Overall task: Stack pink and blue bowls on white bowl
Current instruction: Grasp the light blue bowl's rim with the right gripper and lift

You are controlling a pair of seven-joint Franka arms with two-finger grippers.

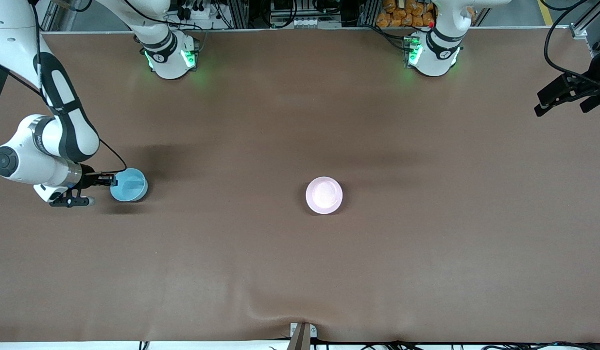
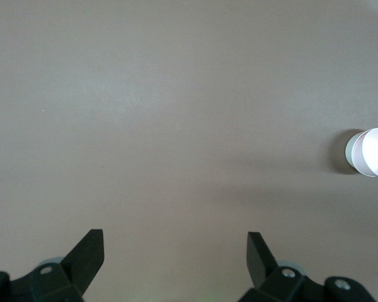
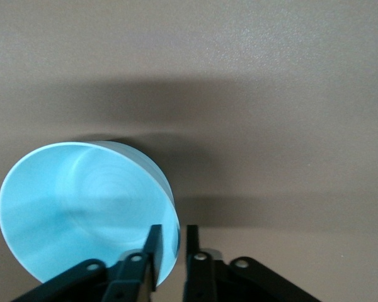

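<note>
Right hand [image 1: 112, 181] was down at the worktop [image 1: 300, 272] level, toward the right arm's end, closing on the rim of the blue bowl [image 1: 129, 185]. In the right wrist view one finger [image 3: 152, 251] sat inside the blue bowl [image 3: 82, 214] and the other just outside the wall, rim between them, only a thin gap left. Bowl looked tipped, its opening turned partly toward the wrist camera, so I couldn't tell whether its base was flat on the worktop or just off it. Right hand came in from above, pointing nearly straight down.

Taking the blue bowl as reference: the pink bowl [image 1: 324, 195] sat well apart from it, toward the left arm's end, about mid-worktop and a touch nearer the front camera. It sat upright. It looked nested in a white bowl [image 2: 351, 151]: the left wrist view showed a pale edge peeking from under the bright pink bowl [image 2: 375, 152], though glare made it hard to be sure. In the front view only one pale pinkish rim showed.

Left hand [image 1: 567, 99] hung up in the air over the edge of the worktop at the left arm's end, farthest of all from the blue bowl, waiting. Its fingers [image 2: 88, 251] were spread wide, nothing between them, only bare worktop under them.
</note>
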